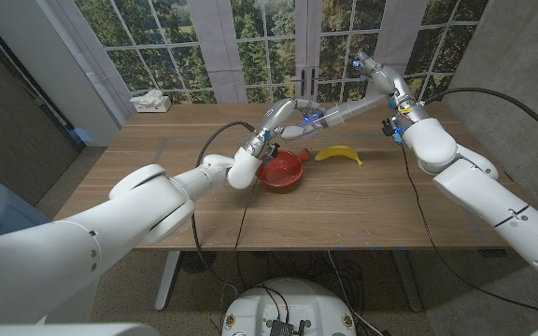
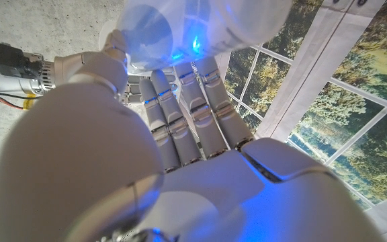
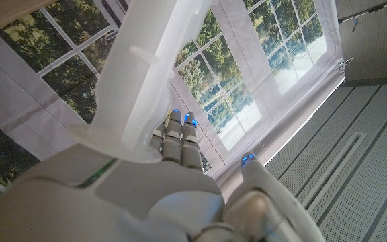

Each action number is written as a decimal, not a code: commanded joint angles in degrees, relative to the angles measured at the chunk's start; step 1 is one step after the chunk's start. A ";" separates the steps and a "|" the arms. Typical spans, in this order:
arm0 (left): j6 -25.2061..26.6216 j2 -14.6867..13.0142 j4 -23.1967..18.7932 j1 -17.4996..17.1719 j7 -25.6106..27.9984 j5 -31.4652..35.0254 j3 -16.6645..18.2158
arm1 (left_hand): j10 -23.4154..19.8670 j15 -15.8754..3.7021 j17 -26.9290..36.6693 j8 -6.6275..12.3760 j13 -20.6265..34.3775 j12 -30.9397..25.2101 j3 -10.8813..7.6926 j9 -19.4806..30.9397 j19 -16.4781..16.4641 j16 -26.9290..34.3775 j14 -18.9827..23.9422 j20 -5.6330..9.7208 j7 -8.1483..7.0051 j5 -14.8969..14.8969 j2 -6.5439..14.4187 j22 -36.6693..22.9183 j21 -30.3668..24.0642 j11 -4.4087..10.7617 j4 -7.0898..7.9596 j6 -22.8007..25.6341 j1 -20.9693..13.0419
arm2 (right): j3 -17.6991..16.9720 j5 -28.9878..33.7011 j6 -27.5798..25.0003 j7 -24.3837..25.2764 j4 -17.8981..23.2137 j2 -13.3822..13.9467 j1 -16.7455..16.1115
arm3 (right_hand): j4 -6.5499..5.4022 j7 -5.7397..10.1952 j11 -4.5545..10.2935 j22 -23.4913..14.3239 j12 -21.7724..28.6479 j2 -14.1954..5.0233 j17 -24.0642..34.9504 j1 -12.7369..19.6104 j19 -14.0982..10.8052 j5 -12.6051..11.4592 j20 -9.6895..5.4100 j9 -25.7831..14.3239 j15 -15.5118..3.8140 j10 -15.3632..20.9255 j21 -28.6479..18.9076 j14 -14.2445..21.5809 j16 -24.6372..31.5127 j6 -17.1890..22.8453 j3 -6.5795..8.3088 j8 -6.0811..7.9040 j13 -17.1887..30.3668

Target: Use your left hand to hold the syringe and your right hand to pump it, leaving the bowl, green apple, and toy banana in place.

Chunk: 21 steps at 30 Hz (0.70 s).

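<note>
Syringe (image 1: 336, 116) is hanging above the bowl (image 1: 281, 170), long axis running between hands: left hand (image 1: 283, 118) fingers gripping the barrel, right hand (image 1: 374, 71) palm pressing the plunger end.

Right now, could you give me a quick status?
Left hand grips syringe barrel. Right hand on its plunger end. Bowl, banana below, undisturbed.

No text, label, brand, number or sign can be read in any of the views. The tissue box (image 1: 150, 102) at the far left of the table (image 1: 362, 201) is too small and blurred for any print on it to be made out.
</note>
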State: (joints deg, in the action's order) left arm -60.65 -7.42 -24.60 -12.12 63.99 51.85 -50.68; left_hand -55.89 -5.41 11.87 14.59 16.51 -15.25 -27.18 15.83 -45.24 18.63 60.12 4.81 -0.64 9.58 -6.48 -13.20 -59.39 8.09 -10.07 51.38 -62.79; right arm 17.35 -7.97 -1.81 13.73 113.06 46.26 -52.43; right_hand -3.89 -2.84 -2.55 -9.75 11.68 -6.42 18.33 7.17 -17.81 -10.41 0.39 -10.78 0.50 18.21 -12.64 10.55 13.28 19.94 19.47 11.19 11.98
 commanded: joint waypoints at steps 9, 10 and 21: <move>-2.38 -0.12 -1.95 -2.12 0.01 0.75 3.04 | -0.58 -8.36 0.31 -0.28 0.07 0.28 -0.28 0.32 -0.25 0.10 4.76 7.36 0.32 0.24 13.08 0.09 -0.95 -0.21 -0.23 0.69 -13.62 | 1.42 1.45 -1.13 -1.91 2.71 -0.02 0.56 | -0.08 0.07 -0.14 -0.09 0.04 -1.84 -0.25 -0.46 -0.66 -0.44 -0.01 -0.15 -0.25 0.02 0.22 0.38 -0.41 0.03 0.41 0.05 0.15; -2.42 -0.16 -2.22 -2.33 0.01 1.21 3.48 | -0.57 -8.36 0.31 -0.32 0.07 0.29 -0.27 0.32 -0.23 0.09 4.77 7.36 0.38 0.24 13.06 0.11 -1.00 -0.20 -0.24 0.61 -13.65 | 1.57 1.70 -1.31 -1.86 2.87 -0.06 0.59 | -0.07 0.06 -0.15 -0.09 0.05 -1.83 -0.27 -0.45 -0.67 -0.44 0.01 -0.15 -0.23 0.03 0.23 0.35 -0.43 0.01 0.43 0.05 0.15; -2.96 -0.12 -3.24 -3.49 0.01 4.47 6.96 | -0.60 -8.35 0.32 -0.42 0.11 0.38 -0.23 0.33 -0.12 0.06 4.88 7.32 0.37 0.22 12.99 0.25 -1.43 -0.20 -0.21 0.63 -13.79 | 2.46 2.91 -2.89 -1.83 3.85 -0.31 0.74 | -0.17 0.07 -0.12 -0.09 0.05 -1.77 -0.47 -0.59 -0.75 -0.46 -0.03 -0.14 -0.35 0.02 0.39 0.49 -0.49 0.03 0.59 0.09 0.13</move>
State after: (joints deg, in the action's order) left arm -63.02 -7.56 -26.85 -14.50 63.99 53.66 -46.56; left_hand -55.88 -5.42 12.19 14.18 16.42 -15.03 -27.03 15.83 -45.26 18.63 60.55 4.81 -0.31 9.52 -6.55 -12.92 -60.24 8.07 -10.07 51.71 -62.87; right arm 18.95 -6.16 -3.39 11.92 116.01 46.29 -51.95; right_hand -4.13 -2.85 -2.55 -9.75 11.68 -6.66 17.81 6.93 -18.11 -10.64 0.09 -10.78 0.29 18.21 -12.19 10.77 12.80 19.94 19.71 11.19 11.98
